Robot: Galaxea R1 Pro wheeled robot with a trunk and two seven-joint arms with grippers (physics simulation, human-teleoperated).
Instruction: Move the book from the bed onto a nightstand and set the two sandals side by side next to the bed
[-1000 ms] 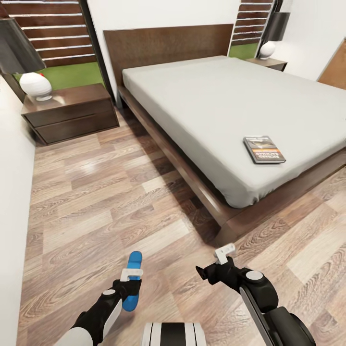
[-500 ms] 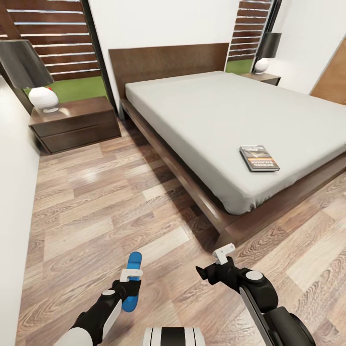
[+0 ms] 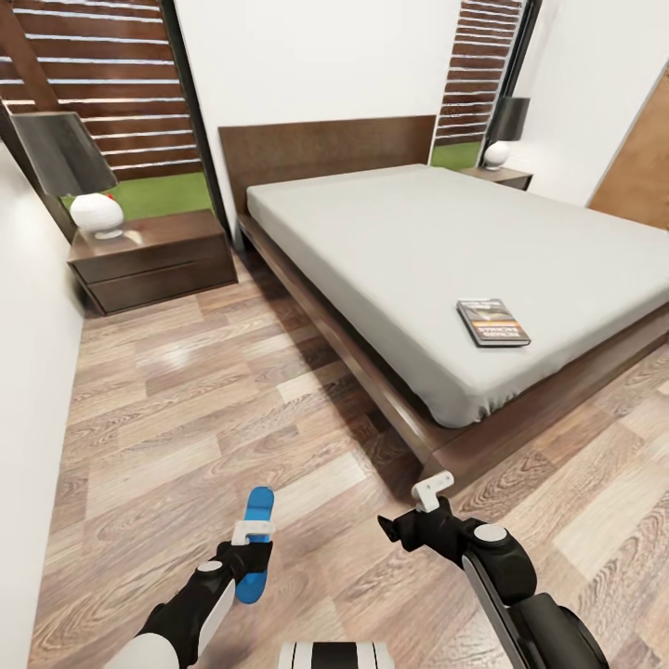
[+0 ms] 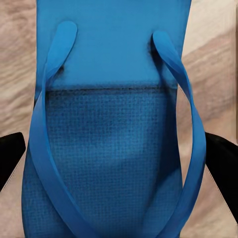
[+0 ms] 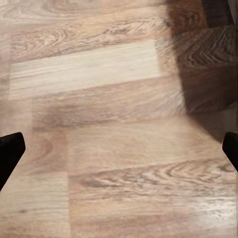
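Counted one bed [image 3: 400, 232], one book [image 3: 492, 321], one blue sandal [image 3: 255, 544], two nightstands, near [image 3: 153, 258] and far [image 3: 500, 175], two lamps, near [image 3: 79, 177] and far [image 3: 505, 130], and two grippers, left [image 3: 251, 539] and right [image 3: 415, 506].

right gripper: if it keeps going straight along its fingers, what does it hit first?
Most likely bare floor: the right gripper is open and empty, and its wrist view looks down on wood planks. The bed frame lies just beyond; depth is unclear.
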